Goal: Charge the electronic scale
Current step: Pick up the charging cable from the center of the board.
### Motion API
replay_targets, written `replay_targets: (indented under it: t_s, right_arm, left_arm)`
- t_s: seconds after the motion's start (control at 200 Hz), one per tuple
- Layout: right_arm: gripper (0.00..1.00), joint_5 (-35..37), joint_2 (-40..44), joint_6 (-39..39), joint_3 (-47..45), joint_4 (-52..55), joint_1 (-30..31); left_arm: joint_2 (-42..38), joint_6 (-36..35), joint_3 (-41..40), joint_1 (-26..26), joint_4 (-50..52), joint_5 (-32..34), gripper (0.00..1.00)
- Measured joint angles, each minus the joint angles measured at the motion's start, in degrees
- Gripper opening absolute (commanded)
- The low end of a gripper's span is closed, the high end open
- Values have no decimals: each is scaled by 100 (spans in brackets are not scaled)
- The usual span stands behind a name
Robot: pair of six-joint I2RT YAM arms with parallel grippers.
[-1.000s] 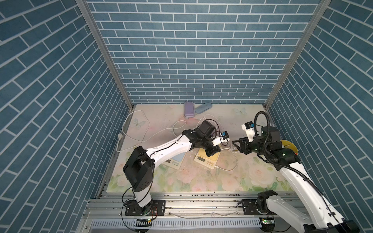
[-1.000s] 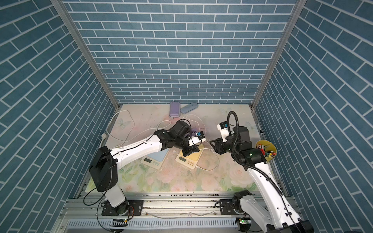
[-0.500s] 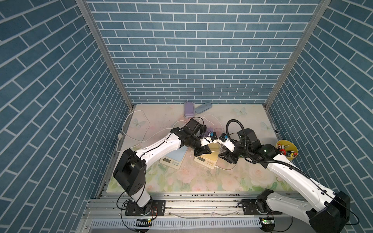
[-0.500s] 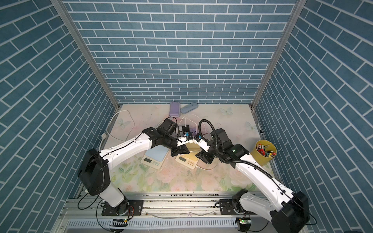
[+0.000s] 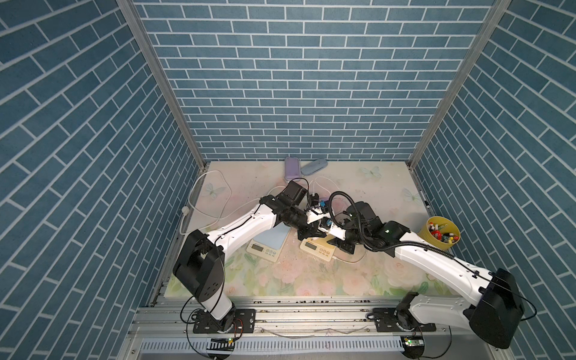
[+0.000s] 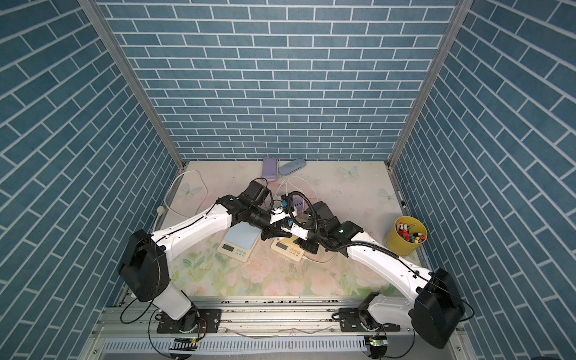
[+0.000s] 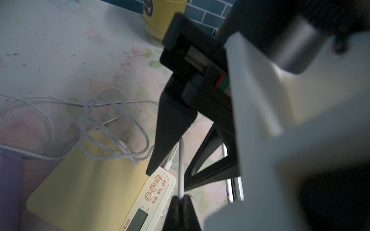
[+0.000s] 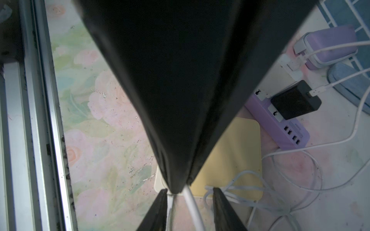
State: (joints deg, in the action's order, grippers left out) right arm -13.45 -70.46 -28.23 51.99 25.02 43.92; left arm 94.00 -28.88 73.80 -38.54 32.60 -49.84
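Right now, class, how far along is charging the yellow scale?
Done: the black adapter sits in the power strip, a white lead plugged in. In hand: the left gripper pinches the cable beside the yellow scale; the right gripper straddles it, jaws apart. Left: pushing the plug home; it lies at the scale's edge, seating unclear.

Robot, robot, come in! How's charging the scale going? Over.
Left gripper shut on the white cable. Right gripper open, astride it. Plug at the yellow scale edge, seating unclear. Cable loops lie on the scale.
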Motion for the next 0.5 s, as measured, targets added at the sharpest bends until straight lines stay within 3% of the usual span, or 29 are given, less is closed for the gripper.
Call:
replay_targets:
  t_s: [0.165,0.23,0.33,0.5]
  right_arm:
    - [0,131,44,44,-111,-286,7]
    - [0,245,125,114,-173,-409,7]
    - [0,481,339,302,-308,-636,0]
    - [0,516,573,752,-459,-970,-13]
  left_arm:
    - [-17,55,-4,57,-13,-74,5]
    - [-39,192,-7,87,-116,-52,24]
    - [-190,640,-103,234,-363,-52,44]
    - [-981,1648,-809,901,-1237,-179,48]
